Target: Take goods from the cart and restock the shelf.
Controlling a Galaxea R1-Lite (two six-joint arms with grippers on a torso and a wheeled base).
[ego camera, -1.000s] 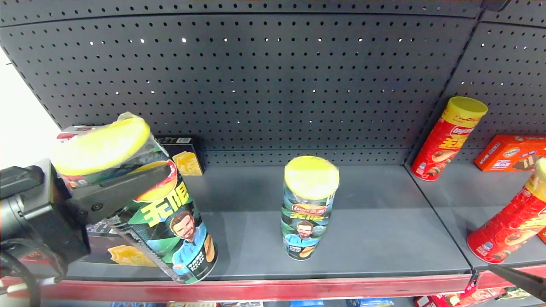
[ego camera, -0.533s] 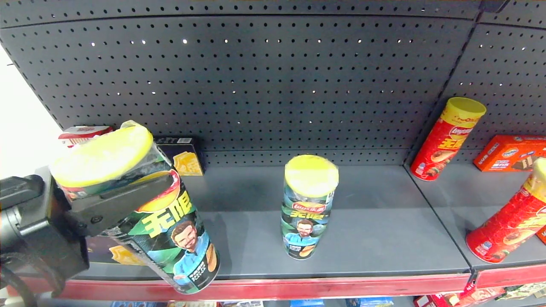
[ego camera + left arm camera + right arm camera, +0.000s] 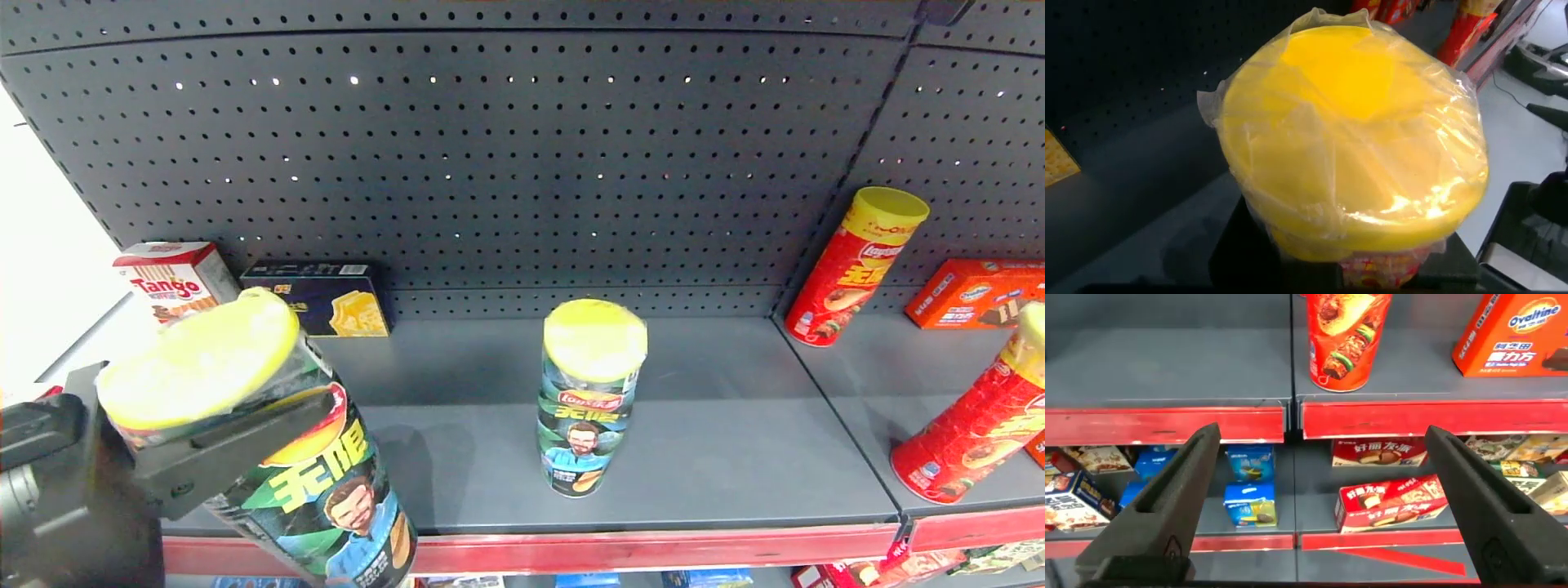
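Since the left fingers (image 3: 237,441) were clamped high on the green chip can (image 3: 335,498), just under its yellow lid (image 3: 200,359), most of the body hung below the grip as a lever. The can was tilted, top toward the robot's left, base down at the shelf's red front lip (image 3: 620,551). I couldn't tell whether the base was over the board or short of it.

Risks as I judged them:
- Base clips the lip going in, and the can pivots in the grip.
- The loose film bunched over the lid looked slick. If the fingers bore on film rather than card, a slip was likely.
- Released while tilted, it topples and could roll off the front, since the lip looked low.
- Too wide a sweep to the right knocks over the standing green can (image 3: 592,400), which was upright mid-shelf and well apart from the held one.

The right fingers (image 3: 1167,506) were spread wide and empty, facing the lower shelves, so they weren't placed to steady anything.

Room: there was bare shelf board (image 3: 718,441) between the two green cans. There was more from the standing can to the divider seam (image 3: 841,425), with depth behind up to the pegboard back (image 3: 522,180). The left rear was taken by a white-and-red box (image 3: 171,282) and a dark box (image 3: 326,286). Past the seam were a red can (image 3: 857,265) at the back, another red can (image 3: 971,433) near the front, and an orange box (image 3: 980,302).
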